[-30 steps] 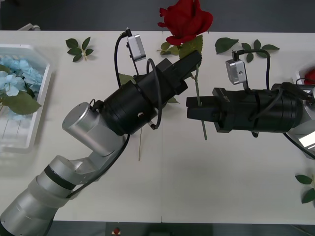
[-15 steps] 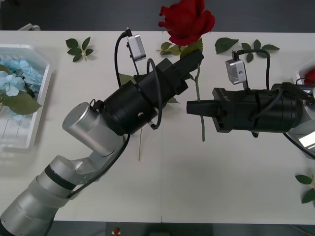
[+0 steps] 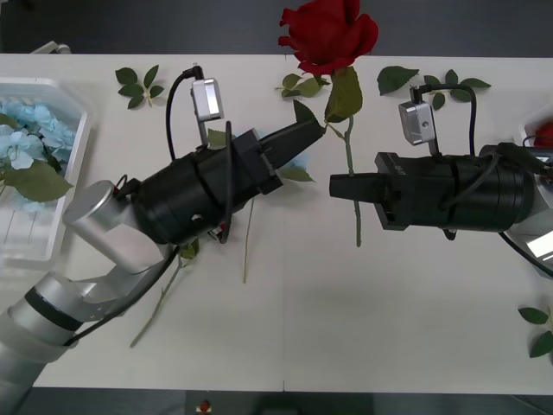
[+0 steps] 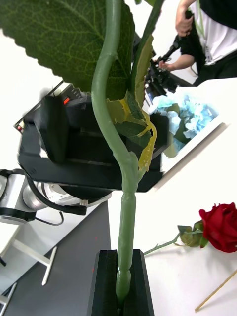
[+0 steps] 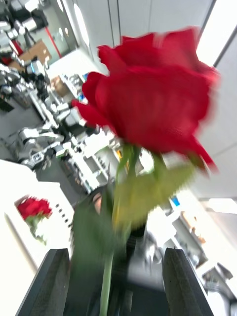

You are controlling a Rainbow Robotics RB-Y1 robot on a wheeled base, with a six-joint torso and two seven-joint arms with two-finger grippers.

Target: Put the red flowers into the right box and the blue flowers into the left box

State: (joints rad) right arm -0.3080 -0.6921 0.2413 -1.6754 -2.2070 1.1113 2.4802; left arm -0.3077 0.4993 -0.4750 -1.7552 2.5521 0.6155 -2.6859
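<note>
**A:** Which tool has the rose?

**B:** Your right tool (image 3: 339, 185). Its black fingers (image 4: 121, 279) are pinched tight on the green stem (image 3: 349, 149), low down, so the red rose (image 3: 328, 30) stands upright above the worktop (image 3: 346, 311) with the bloom past the far edge. Holding low keeps the head and the big leaf free.

**A:** And my left tool?

**B:** The left tool (image 3: 304, 137) sits just beside the stem, on the robot's left of it, with its fingers (image 5: 52, 281) partly open and nothing gripped between them. From its wrist camera the bloom (image 5: 153, 106) looms straight ahead, so I judge this a handover with only the right side gripping.

**A:** Where do things go?

**B:** The right box (image 3: 534, 130) peeks in at the worktop's right edge with a rose inside (image 3: 544, 132); that's your target. The left box (image 3: 71, 186) on the far left holds the blue flowers (image 3: 30, 138). Loose leaf sprigs (image 3: 138, 84) lie along the far side.
</note>
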